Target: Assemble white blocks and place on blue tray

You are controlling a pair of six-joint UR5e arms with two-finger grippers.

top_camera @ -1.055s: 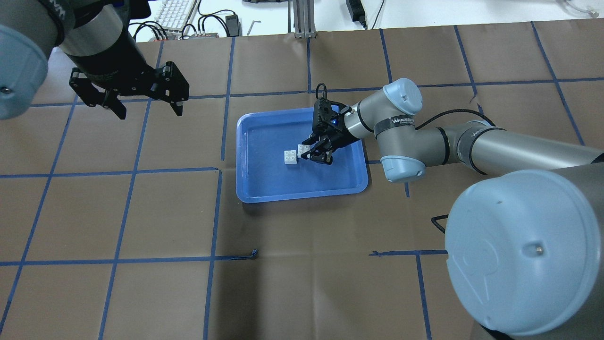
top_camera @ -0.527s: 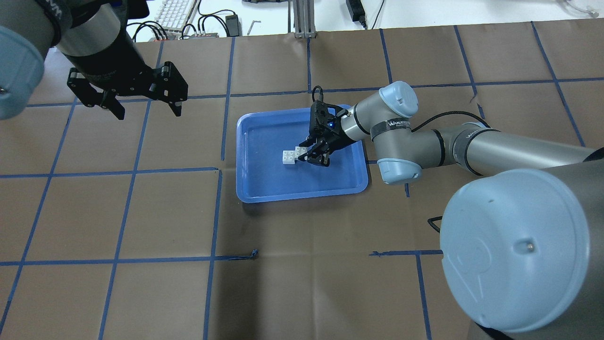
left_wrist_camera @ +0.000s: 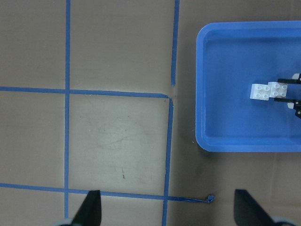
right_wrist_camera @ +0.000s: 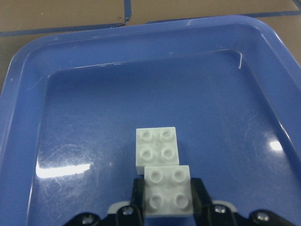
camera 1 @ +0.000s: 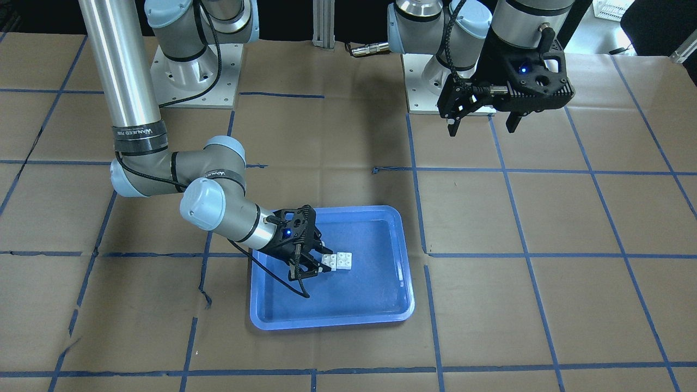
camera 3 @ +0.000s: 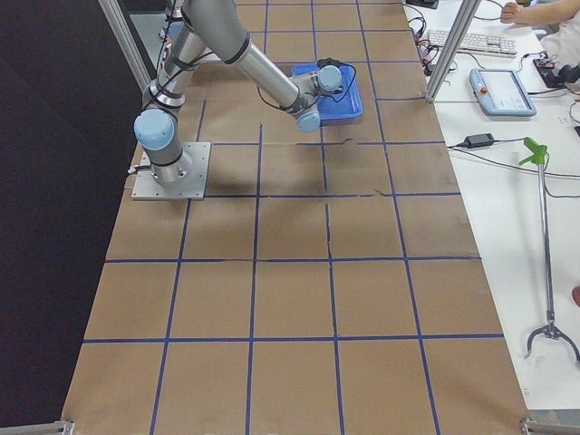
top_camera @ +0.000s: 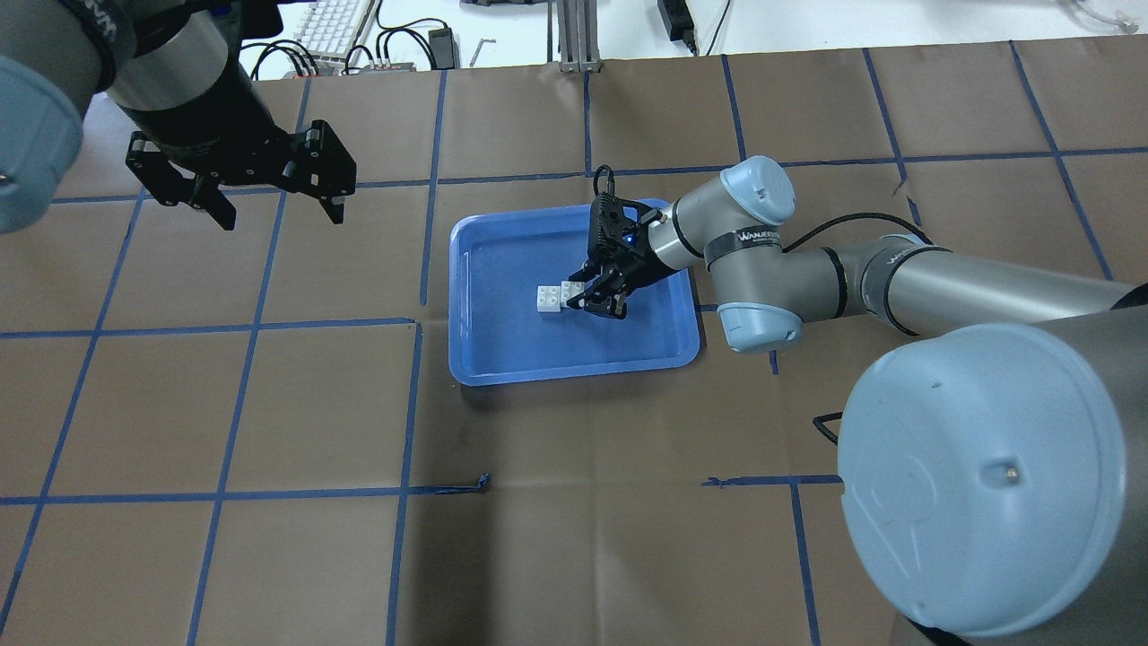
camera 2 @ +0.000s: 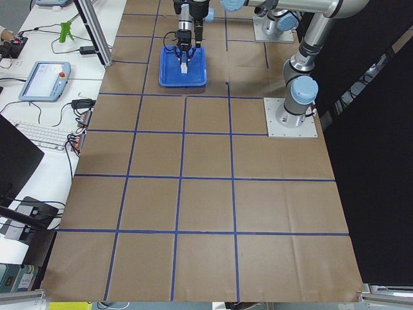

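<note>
In the front-facing view, the right gripper (camera 1: 311, 264) pinches the held block (camera 1: 328, 262), one of the white blocks, low over the middle of the blue tray (camera 1: 332, 322). It sits right beside the second block (camera 1: 343, 260), which lies on the tray floor. The left gripper (camera 1: 482, 117) hangs spread, well away from the tray on the robot's side. From overhead, the held block has stayed right beside the second block, and both have shifted slightly left, so stacking looks close but not done. The right wrist view shows the held block overlapping the second block's near edge, slightly off to one side, and the studs seem unmated. In the left wrist view, tape lines (left_wrist_camera: 67, 117) and a loose tape end (left_wrist_camera: 211, 198) lie outside the tray, and only the tray's rim stands near the work.
</note>
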